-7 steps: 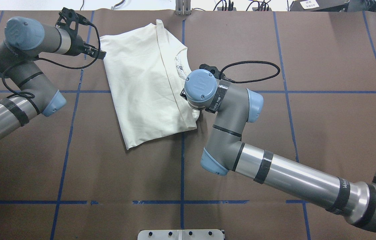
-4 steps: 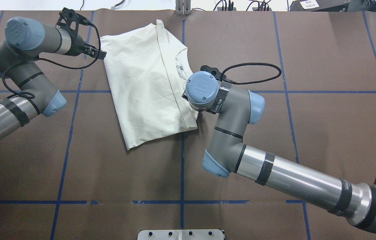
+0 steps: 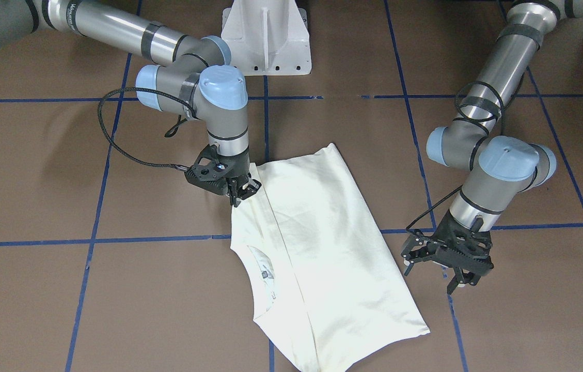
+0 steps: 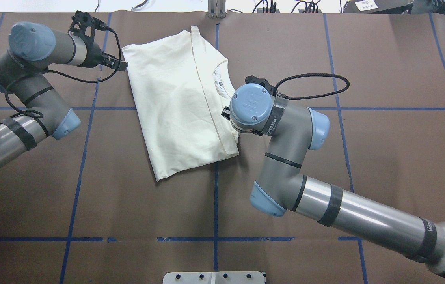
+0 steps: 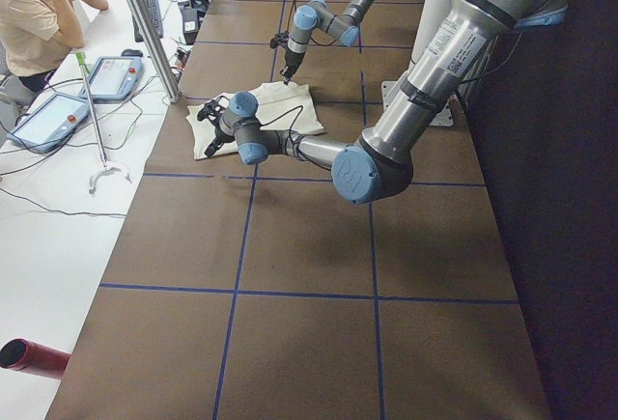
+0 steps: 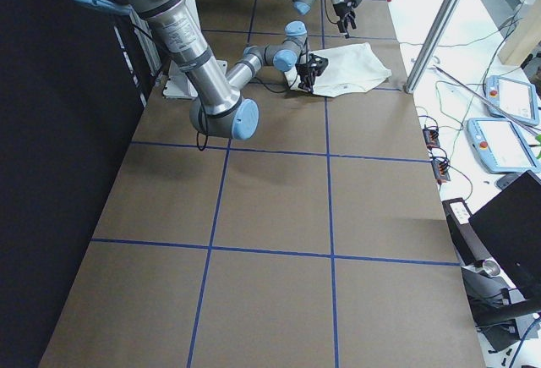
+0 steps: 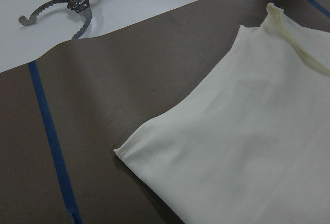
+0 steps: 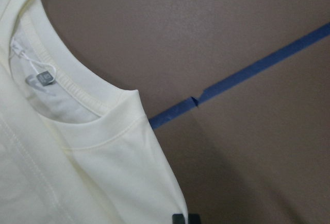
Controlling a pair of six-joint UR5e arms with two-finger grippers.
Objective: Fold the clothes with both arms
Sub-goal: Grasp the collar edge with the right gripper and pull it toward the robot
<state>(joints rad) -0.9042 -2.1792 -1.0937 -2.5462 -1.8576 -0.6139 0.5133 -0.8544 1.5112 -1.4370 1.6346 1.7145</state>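
The clothes (image 4: pixel 175 106) are one cream shirt lying folded on the brown table, plain side up, with the collar and label showing (image 8: pixel 46 80). My right gripper (image 3: pixel 242 195) is shut on the shirt's edge beside the collar. In the overhead view the right wrist (image 4: pixel 252 104) hides it. My left gripper (image 3: pixel 431 276) is open and holds nothing. It hovers just off the shirt's far-left corner (image 4: pixel 127 51), and the left wrist view shows that corner (image 7: pixel 134 149) lying flat. The shirt also shows in the side views (image 5: pixel 261 116) (image 6: pixel 355 68).
The white pedestal base (image 3: pixel 265 36) stands at the robot's side of the table. Blue tape lines (image 4: pixel 215 205) cross the brown cover. A person (image 5: pixel 34 14) sits past the table's far edge by tablets (image 5: pixel 58 116) and a metal pole (image 5: pixel 145 24). A metal hook tool (image 7: pixel 56 13) lies off the cover.
The right arm has moved to the right and slightly toward the robot, dragging the shirt that way. The left gripper shifted slightly right alongside the shirt's corner.
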